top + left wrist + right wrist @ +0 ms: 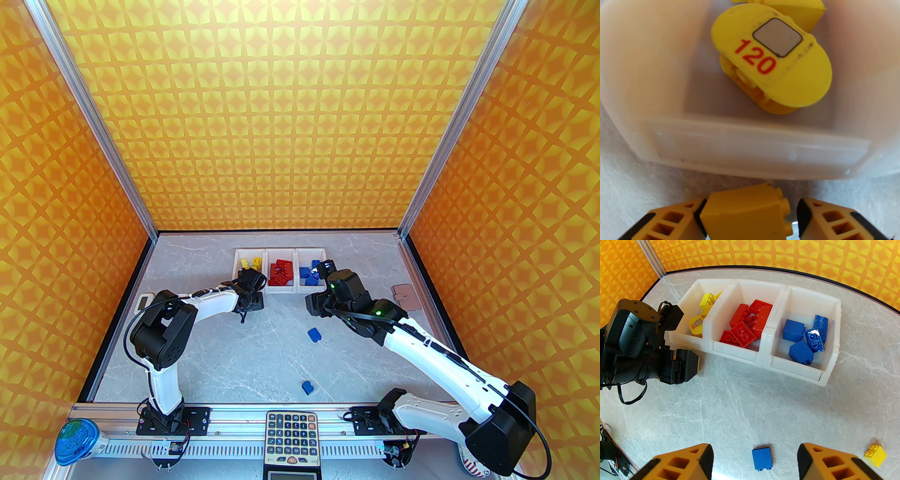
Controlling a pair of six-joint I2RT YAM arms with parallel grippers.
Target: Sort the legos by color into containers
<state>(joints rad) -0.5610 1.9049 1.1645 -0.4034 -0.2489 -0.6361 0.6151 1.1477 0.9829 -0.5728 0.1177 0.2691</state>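
Four legos are not yet in the containers, as far as you can see. The yellow lego sits between your left fingers, just in front of the near wall of the yellow container and outside it. One pad lies against its flat face and the other stands a sliver off its studs, so I cannot tell whether it is gripped or merely bracketed. Your right fingers stand wide with nothing in them, hanging above the blue lego on the bench. A second blue lego lies nearer the arm bases, and a small yellow lego lies off to the right.

Treat these as light, stiff plastic with slick walls. They should not crush, but they may twist or squirt out under an off-centre pinch. Take hold across two flat, opposite walls, and keep off the studs where you can.

The yellow lego lies on its side with its studs pointing at the pad on the right of the left wrist view, so that pinch would bear on bumps and may be less sure. The blue lego also lies on its side, studs toward the bottom of the right wrist view. Its long axis runs across the line between the pads, so they would meet its two long flat walls.
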